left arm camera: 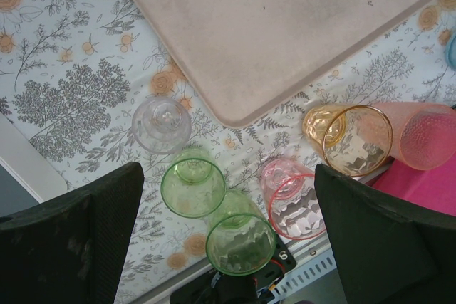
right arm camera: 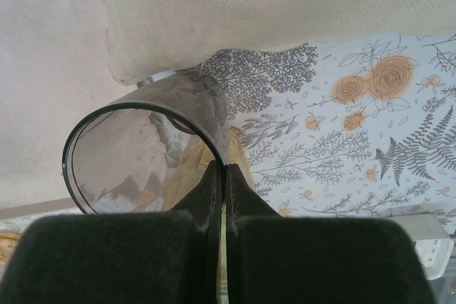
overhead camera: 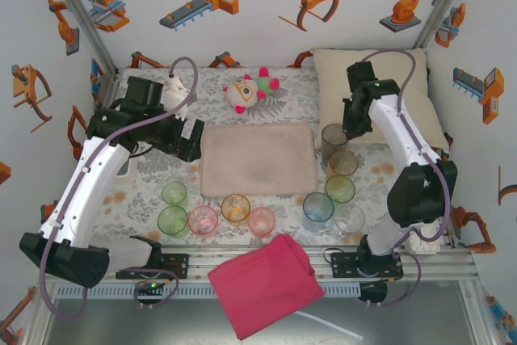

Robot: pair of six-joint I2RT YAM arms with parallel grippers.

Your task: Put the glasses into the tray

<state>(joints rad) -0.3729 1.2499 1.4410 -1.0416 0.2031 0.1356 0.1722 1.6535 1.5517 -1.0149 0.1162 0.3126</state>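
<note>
The tray (overhead camera: pixel 258 169) is lying bare in the middle of the flowered table (overhead camera: pixel 145 187), with the cream pillow (overhead camera: pixel 380 78) being pressed against the back right corner. Just off the tray's right edge, in front of that pillow, the smoky grey glass (right arm camera: pixel 128 154) is being pinched by the right gripper (right arm camera: pixel 225 169), whose fingers are being squeezed together on the thin wall at the rim; whether the base is off the table cannot be told. Carrying this glass onto the tray is being judged as the step in hand. Because only one thin wall is being gripped, the glass is best being raised straight up, clear of the amber glass (overhead camera: pixel 343 161) just beside it, before being swung left and lowered upright into a far corner, so that room is being left for the others. The left gripper (left arm camera: pixel 229 170) is being held spread wide and empty high above the tray's left edge, toward the back corner.
</note>
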